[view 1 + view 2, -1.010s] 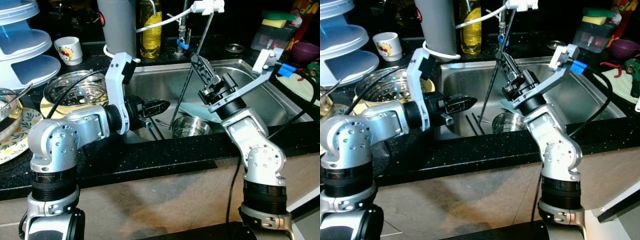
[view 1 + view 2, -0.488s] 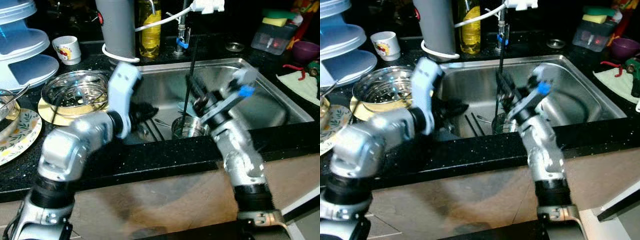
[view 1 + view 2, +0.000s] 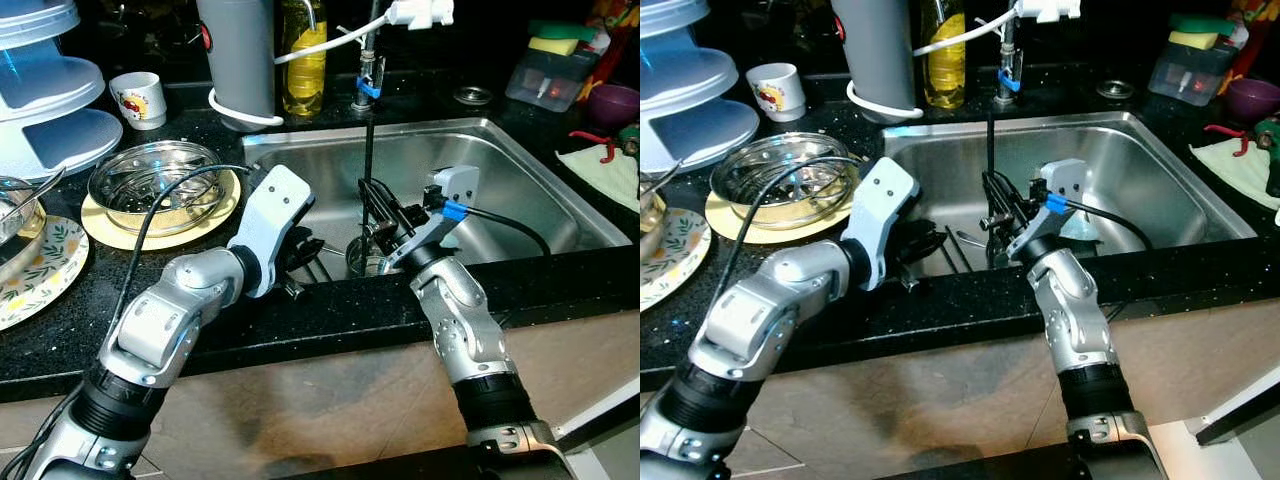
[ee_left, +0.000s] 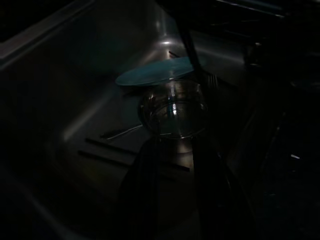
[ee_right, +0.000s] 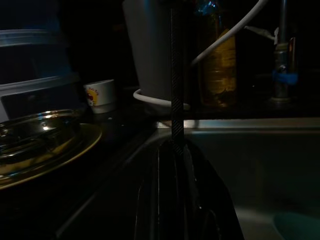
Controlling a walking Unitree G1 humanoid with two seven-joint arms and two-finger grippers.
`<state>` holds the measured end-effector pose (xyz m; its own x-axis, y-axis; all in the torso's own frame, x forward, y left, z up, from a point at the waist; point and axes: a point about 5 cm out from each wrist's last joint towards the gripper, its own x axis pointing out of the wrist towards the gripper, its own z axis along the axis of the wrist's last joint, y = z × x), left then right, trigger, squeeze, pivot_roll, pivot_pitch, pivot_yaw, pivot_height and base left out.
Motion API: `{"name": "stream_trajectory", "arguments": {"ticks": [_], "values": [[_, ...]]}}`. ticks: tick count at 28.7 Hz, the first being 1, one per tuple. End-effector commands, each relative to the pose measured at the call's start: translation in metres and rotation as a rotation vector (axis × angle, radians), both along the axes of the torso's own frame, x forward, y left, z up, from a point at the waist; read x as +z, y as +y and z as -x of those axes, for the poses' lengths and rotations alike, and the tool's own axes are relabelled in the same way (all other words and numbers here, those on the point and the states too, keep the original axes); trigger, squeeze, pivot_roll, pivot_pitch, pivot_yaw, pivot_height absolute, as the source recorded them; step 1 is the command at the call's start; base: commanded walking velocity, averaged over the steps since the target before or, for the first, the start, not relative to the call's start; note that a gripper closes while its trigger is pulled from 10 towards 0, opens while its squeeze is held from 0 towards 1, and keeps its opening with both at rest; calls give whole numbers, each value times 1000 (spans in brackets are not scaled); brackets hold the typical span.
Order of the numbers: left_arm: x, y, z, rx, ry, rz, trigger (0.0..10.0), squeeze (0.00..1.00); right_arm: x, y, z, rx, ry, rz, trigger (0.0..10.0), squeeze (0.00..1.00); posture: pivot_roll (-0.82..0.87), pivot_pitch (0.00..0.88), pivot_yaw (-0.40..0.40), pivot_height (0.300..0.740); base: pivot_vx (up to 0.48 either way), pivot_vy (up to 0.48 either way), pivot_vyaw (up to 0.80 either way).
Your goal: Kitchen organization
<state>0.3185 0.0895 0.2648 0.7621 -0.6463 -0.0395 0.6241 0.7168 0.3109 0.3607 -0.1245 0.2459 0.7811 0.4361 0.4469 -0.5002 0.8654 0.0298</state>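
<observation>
Here both arms reach over the black speckled bench (image 3: pixel 330 315) into the stainless steel sink (image 3: pixel 520 190). The right gripper (image 3: pixel 378 215) is clenched on a long thin black rod (image 3: pixel 369 150) that stands nearly upright, its lower end below the jaws and its top rising toward the tap at the sink's back edge. The rod looks slim, stiff and dark with a faintly woven surface in the right wrist view, and it is hard to pick out against the shadows. Just below the gripper, on the sink floor, sits a small round shiny steel bowl (image 4: pixel 172 110) with a pale teal plate (image 4: pixel 155 76) behind it. The left gripper (image 3: pixel 303 255) hangs low at the near wall of the sink, pointed toward the bowl; its jaws are parted. Risks, as I judge them: the rod is held only partway along, so a tilt could swing its tip into the tap or the white cable near it, and a drop would clatter it onto the bowl.
</observation>
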Motion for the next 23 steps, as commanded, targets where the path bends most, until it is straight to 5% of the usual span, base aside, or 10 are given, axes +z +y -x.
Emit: {"name": "stream_trajectory", "arguments": {"ticks": [1,5,6,7,8,11,12,13,14,23], "values": [[-4,1,-2,1,-15,-24,10000,0,-15,-6,-3,-29,43,14,10000,0,-22,170,9,740,0,0,0],[-5,2,-2,1,-24,-26,10000,0,-17,-6,-4,-29,49,18,10000,0,-22,170,10,740,0,0,0],[-5,2,-2,0,-27,-27,10000,0,-18,-6,-4,-30,51,23,10000,710,-22,170,10,740,0,0,0],[-5,2,-2,0,-28,-28,10000,0,-18,-6,-4,-32,52,26,10000,710,-22,170,10,740,0,0,0],[-5,2,-2,-2,-31,-29,10000,0,-19,-6,-4,-35,54,30,10000,1000,-22,170,10,740,0,0,0],[-3,3,-2,-1,-40,-36,10000,0,-19,-6,-5,-45,60,36,10000,1000,-21,169,10,740,0,0,0],[-1,5,-3,3,-50,-47,10000,0,-19,-6,-5,-49,62,36,10000,380,-21,167,11,740,0,0,0],[-1,5,-3,3,-50,-47,10000,0,-19,-6,-5,-49,62,36,10000,380,-21,167,11,740,0,0,0],[3,9,-4,11,-66,-57,10000,0,-18,-7,-6,-53,62,32,10000,0,-21,167,12,740,0,0,0],[78,83,-17,226,-221,-158,10000,0,-5,-7,0,-17,27,-1,10000,0,-16,156,8,740,0,0,0]]}}
